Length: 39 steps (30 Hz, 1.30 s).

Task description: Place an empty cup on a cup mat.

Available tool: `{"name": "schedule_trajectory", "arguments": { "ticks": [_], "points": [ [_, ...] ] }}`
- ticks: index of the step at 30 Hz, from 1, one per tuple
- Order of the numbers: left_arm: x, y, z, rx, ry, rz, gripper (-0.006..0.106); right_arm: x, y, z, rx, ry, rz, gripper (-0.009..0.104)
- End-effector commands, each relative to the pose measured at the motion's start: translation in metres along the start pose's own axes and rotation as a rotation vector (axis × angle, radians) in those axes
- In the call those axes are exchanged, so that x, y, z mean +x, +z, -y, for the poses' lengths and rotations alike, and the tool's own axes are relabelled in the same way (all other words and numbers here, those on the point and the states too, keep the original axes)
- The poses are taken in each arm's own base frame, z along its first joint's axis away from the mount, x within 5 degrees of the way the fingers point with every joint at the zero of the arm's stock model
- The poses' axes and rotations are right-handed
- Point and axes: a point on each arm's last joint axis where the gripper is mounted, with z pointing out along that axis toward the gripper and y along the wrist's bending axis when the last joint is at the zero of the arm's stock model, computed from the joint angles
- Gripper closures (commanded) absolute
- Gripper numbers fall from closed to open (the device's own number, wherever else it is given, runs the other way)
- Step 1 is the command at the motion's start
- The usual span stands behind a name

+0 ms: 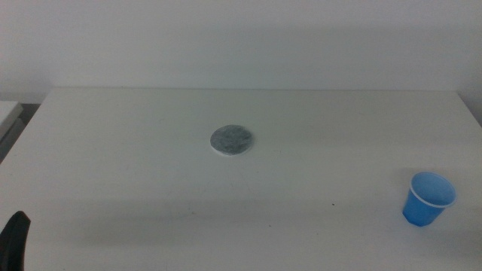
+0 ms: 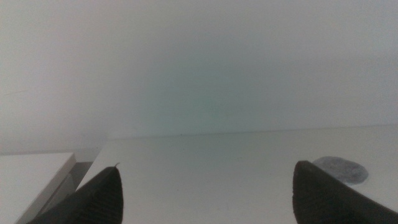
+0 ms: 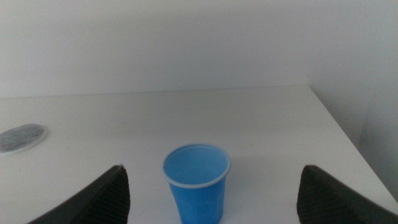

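The blue cup [image 1: 428, 199] stands upright and empty near the table's front right corner. The cup mat [image 1: 231, 140], a grey round disc with a white edge, lies flat near the table's middle, well left of the cup. In the right wrist view my right gripper [image 3: 212, 171] is open, with the cup [image 3: 196, 180] standing a little ahead, between the lines of its wide-apart jaws and untouched. The cup mat [image 3: 22, 138] shows far off to one side there. My left gripper [image 2: 208, 199] is open and holds nothing, waiting at the front left corner [image 1: 15, 241], with the cup mat [image 2: 339, 169] ahead of it.
The white table [image 1: 241, 218] ends close to the right of the cup [image 1: 471, 113]. A white wall rises behind its far edge. A pale ledge [image 1: 7, 113] sits beyond the table's left side.
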Motion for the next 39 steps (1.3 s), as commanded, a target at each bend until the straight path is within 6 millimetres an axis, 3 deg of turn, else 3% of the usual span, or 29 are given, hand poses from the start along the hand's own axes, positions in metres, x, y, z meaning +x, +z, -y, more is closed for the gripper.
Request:
{"name": "schedule_trajectory", "arguments": {
  "ticks": [1, 9, 16, 24, 29, 32, 39],
  "points": [
    [-0.001, 0.0, 0.0, 0.005, -0.005, 0.007, 0.007, 0.0, 0.0, 0.0, 0.001, -0.02, 0.008, 0.003],
    [-0.001, 0.0, 0.0, 0.005, -0.007, 0.007, 0.007, -0.011, -0.002, -0.001, -0.014, 0.114, 0.054, 0.003],
    [-0.001, 0.0, 0.0, 0.005, -0.007, 0.007, 0.007, -0.057, -0.014, -0.004, -0.016, 0.126, 0.08, 0.003],
    [-0.001, 0.0, 0.0, 0.005, -0.007, 0.007, 0.007, -0.121, -0.005, -0.005, 0.032, 0.07, -0.245, 0.003],
    [-0.001, 0.0, 0.0, 0.005, -0.007, 0.007, 0.007, -0.158, 0.013, -0.006, 0.058, 0.061, -0.427, 0.003],
    [-0.001, 0.0, 0.0, 0.005, -0.007, 0.007, 0.007, -0.169, 0.031, -0.008, 0.066, 0.086, -0.542, 0.003],
    [-0.001, 0.0, 0.0, 0.005, -0.003, 0.007, 0.007, -0.178, 0.079, -0.008, 0.089, 0.086, -0.762, 0.003]
  ]
}}
